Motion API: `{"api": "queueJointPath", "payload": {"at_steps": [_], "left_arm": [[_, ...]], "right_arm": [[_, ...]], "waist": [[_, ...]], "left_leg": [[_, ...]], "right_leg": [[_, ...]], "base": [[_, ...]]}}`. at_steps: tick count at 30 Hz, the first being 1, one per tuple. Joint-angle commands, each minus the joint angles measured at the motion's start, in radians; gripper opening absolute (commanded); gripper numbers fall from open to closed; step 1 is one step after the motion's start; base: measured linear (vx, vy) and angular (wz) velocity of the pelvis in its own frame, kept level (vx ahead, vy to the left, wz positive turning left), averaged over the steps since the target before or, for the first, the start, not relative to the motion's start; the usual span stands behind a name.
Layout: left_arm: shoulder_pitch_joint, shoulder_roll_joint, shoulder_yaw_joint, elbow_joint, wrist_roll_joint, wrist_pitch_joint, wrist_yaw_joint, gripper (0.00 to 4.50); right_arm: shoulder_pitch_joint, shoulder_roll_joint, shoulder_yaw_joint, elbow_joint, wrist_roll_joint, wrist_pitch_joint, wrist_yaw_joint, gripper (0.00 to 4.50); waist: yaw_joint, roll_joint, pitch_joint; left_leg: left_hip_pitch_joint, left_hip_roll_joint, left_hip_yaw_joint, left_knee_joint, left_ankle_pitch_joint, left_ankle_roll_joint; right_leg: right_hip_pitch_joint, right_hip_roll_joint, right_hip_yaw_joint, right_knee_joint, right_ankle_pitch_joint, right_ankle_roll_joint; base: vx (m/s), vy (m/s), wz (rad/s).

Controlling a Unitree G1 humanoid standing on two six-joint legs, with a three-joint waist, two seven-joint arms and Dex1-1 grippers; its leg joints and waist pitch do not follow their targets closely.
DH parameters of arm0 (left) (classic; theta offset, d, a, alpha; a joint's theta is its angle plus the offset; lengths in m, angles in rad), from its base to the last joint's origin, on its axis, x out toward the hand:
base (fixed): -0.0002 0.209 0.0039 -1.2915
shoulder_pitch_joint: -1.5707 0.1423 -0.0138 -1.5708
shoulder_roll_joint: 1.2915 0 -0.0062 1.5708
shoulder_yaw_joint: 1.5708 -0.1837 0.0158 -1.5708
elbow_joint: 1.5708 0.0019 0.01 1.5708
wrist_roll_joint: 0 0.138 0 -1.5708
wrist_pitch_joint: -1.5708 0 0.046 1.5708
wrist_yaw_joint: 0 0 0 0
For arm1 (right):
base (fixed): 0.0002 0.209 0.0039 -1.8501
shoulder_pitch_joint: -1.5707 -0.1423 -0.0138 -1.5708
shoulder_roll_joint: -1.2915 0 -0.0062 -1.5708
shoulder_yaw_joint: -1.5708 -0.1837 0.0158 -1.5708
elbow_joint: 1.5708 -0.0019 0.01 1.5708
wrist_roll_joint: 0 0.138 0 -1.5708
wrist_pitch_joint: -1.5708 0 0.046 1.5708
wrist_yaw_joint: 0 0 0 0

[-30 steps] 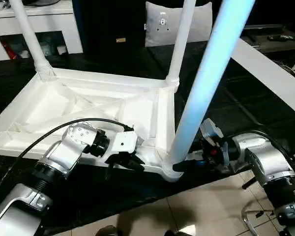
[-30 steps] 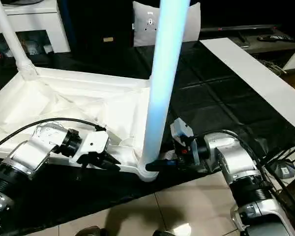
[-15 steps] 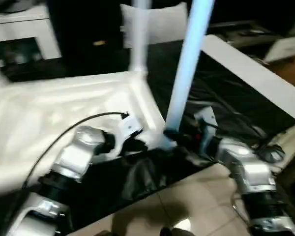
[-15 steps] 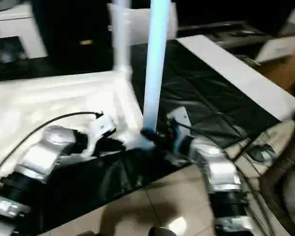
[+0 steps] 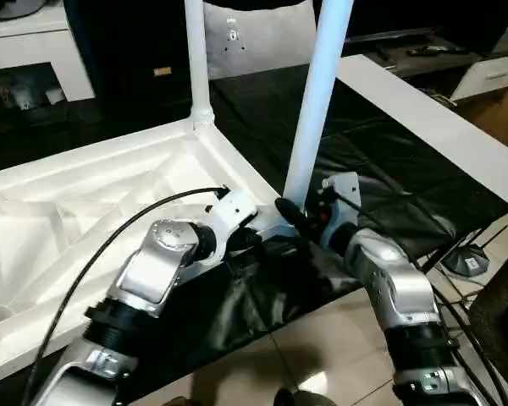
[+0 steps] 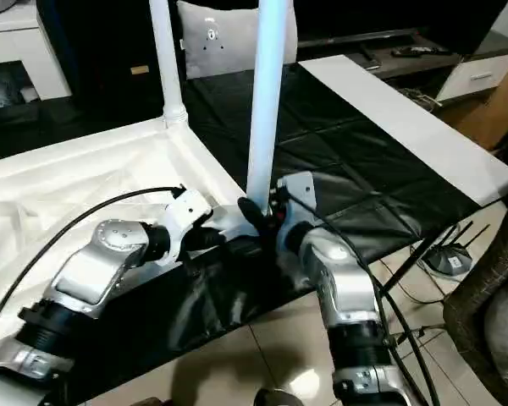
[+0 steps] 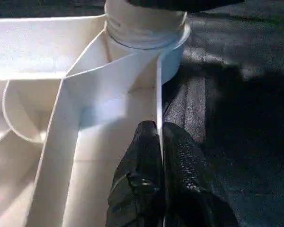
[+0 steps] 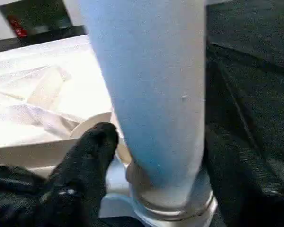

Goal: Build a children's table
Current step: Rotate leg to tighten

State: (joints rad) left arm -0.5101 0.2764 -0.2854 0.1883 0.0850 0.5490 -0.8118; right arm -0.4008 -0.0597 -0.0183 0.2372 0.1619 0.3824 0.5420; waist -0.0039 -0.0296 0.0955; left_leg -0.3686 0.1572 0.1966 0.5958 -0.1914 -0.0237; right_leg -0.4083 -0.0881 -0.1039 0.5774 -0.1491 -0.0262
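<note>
White table (image 5: pixel 85 211) lies upside down on the black tabletop (image 5: pixel 389 161). Left gripper (image 7: pixel 160 156) is pinched onto its edge rib; right gripper (image 5: pixel 289 218) clasps the near leg (image 5: pixel 313 110) at its socket.

Both silver forearms reaching forward and inward, wrists bent toward each other. Left pincer (image 7: pixel 159 156) pinching the thin edge wall of the tabletop (image 5: pixel 85 211), black fingers (image 7: pixel 137 175) pressing from both sides. Right pincer (image 5: pixel 289 216) gripping the base of the near leg (image 5: pixel 315 93), one finger (image 8: pixel 87 156) lying against it.
</note>
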Motion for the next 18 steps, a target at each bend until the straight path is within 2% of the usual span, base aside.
{"api": "queueJointPath", "payload": {"at_steps": [1, 4, 5, 6, 7, 9, 11, 12, 15, 17, 18], "left_arm": [[0.002, 0.019, -0.011, -0.042, -0.003, -0.044, -0.039, 0.0], [0.009, 0.046, -0.018, -0.044, -0.014, -0.067, -0.084, 0.0], [0.011, 0.053, -0.021, -0.045, -0.018, -0.069, -0.094, 0.0], [0.011, 0.053, -0.021, -0.045, -0.018, -0.069, -0.094, 0.0], [0.017, 0.097, -0.037, -0.035, -0.037, -0.131, -0.163, 0.0], [0.018, 0.115, -0.044, -0.029, -0.042, -0.162, -0.193, 0.0], [0.019, 0.134, -0.051, -0.025, -0.051, -0.181, -0.228, 0.0], [0.018, 0.17, -0.066, -0.012, -0.065, -0.25, -0.31, 0.0], [0.018, 0.209, -0.083, -0.001, -0.088, -0.3, -0.42, 0.0], [0.009, 0.233, -0.103, 0.016, -0.095, -0.336, -0.479, 0.0], [0.004, 0.239, -0.111, 0.023, -0.096, -0.354, -0.493, 0.0]], "right_arm": [[0.033, -0.027, 0.059, -0.042, 0.044, 0.014, 0.115, 3.56], [0.051, -0.081, 0.067, -0.07, 0.053, 0.01, 0.187, 3.7], [0.056, -0.097, 0.072, -0.077, 0.053, 0.006, 0.21, 3.89], [0.056, -0.097, 0.072, -0.077, 0.053, 0.006, 0.21, 3.89], [0.074, -0.181, 0.093, -0.097, 0.064, -0.008, 0.326, 4.09], [0.079, -0.211, 0.097, -0.102, 0.072, -0.009, 0.369, 4.23], [0.079, -0.241, 0.098, -0.102, 0.077, -0.016, 0.41, 4.34], [0.067, -0.297, 0.102, -0.089, 0.083, -0.032, 0.484, 4.44], [0.042, -0.354, 0.117, -0.065, 0.086, -0.083, 0.588, 4.44], [0.028, -0.394, 0.139, -0.053, 0.094, -0.126, 0.685, 4.44], [0.024, -0.405, 0.146, -0.048, 0.099, -0.129, 0.713, 4.44]], "waist": [[0.013, 0.003, -0.069], [0.02, 0.002, -0.073], [0.021, 0.003, -0.072], [0.023, 0.004, -0.071], [0.028, 0.012, -0.069], [0.031, 0.008, -0.069], [0.037, 0.007, -0.067], [0.04, 0.004, -0.067], [0.045, 0.006, -0.066], [0.047, 0.004, -0.066], [0.054, 0.005, -0.066]], "left_leg": [[0.01, 0.078, -0.042, -0.077, -0.23, 0.044], [0.006, 0.078, -0.04, -0.076, -0.172, 0.059], [0.006, 0.078, -0.039, -0.076, -0.166, 0.064], [0.008, 0.079, -0.038, -0.076, -0.168, 0.068], [0.008, 0.078, -0.039, -0.076, -0.171, 0.068], [0.01, 0.079, -0.037, -0.076, -0.184, 0.075], [0.011, 0.081, -0.037, -0.077, -0.197, 0.068], [0.012, 0.078, -0.04, -0.076, -0.206, 0.065], [0.019, 0.082, -0.037, -0.077, -0.219, 0.055], [0.018, 0.083, -0.037, -0.078, -0.223, 0.052], [0.023, 0.086, -0.036, -0.078, -0.23, 0.05]], "right_leg": [[0.048, -0.084, 0.069, -0.077, -0.373, -0.165], [0.053, -0.081, 0.068, -0.065, -0.293, -0.19], [0.052, -0.082, 0.069, -0.065, -0.283, -0.196], [0.051, -0.081, 0.069, -0.065, -0.282, -0.201], [0.052, -0.081, 0.068, -0.065, -0.288, -0.202], [0.052, -0.08, 0.07, -0.065, -0.289, -0.2], [0.051, -0.082, 0.07, -0.068, -0.314, -0.2], [0.051, -0.083, 0.067, -0.073, -0.346, -0.195], [0.045, -0.083, 0.07, -0.073, -0.363, -0.195], [0.046, -0.083, 0.071, -0.07, -0.361, -0.197], [0.044, -0.084, 0.072, -0.07, -0.365, -0.2]], "base": [[0.0, 0.0, 0.0], [0.0, 0.0, 0.0], [0.0, 0.0, 0.0], [0.0, 0.0, 0.0], [0.0, 0.0, 0.0], [0.0, 0.0, 0.0], [0.0, 0.0, 0.0], [0.0, 0.0, 0.0], [0.0, 0.0, 0.0], [0.0, 0.0, 0.0], [0.0, 0.0, 0.0]]}}
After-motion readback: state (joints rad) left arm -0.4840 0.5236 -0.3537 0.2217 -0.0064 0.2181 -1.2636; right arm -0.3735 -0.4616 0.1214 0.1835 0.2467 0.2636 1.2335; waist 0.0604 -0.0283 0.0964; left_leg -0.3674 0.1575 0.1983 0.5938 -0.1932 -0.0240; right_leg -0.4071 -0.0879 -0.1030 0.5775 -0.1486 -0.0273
